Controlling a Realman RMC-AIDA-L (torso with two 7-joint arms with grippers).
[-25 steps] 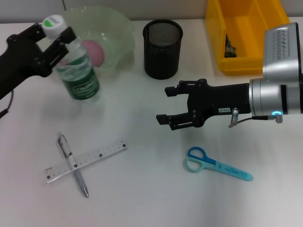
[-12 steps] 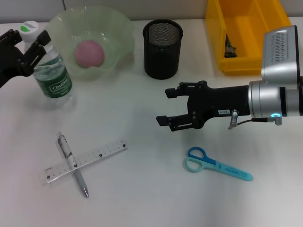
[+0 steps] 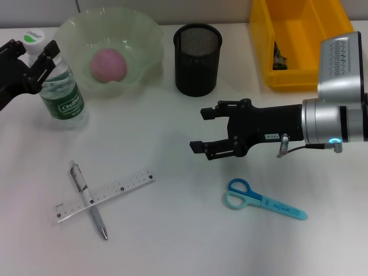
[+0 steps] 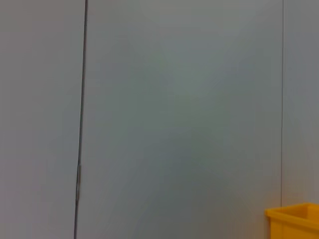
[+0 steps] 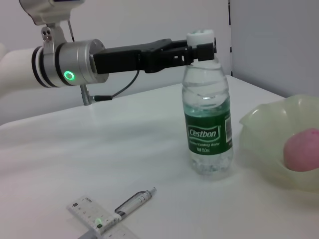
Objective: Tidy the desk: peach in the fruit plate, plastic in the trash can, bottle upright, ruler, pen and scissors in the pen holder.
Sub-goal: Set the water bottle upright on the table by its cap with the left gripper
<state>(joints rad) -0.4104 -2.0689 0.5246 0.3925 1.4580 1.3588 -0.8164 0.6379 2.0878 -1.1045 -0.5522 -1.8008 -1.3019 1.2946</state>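
A clear water bottle [image 3: 60, 86] with a green label stands upright on the table at the far left. My left gripper [image 3: 34, 50] is shut on its neck just under the white cap; the right wrist view shows the bottle [image 5: 207, 124] and that gripper [image 5: 199, 49]. My right gripper [image 3: 198, 127] is open and empty above the table's middle. A pink peach [image 3: 108, 64] lies in the pale green fruit plate [image 3: 144, 34]. A pen [image 3: 88, 198] lies across a clear ruler [image 3: 123, 187] at the front left. Blue scissors [image 3: 261, 200] lie front right. The black mesh pen holder [image 3: 197, 57] stands at the back.
A yellow bin [image 3: 299, 80] stands at the back right with a small dark item [image 3: 279, 57] inside. The left wrist view shows only a wall and a corner of the yellow bin [image 4: 294, 219]. The right wrist view shows the pen [image 5: 134, 201], ruler [image 5: 92, 215] and plate [image 5: 264, 134].
My left gripper carried the bottle left, away from in front of the fruit plate, and stood it upright at the table's far left. The right arm has not moved.
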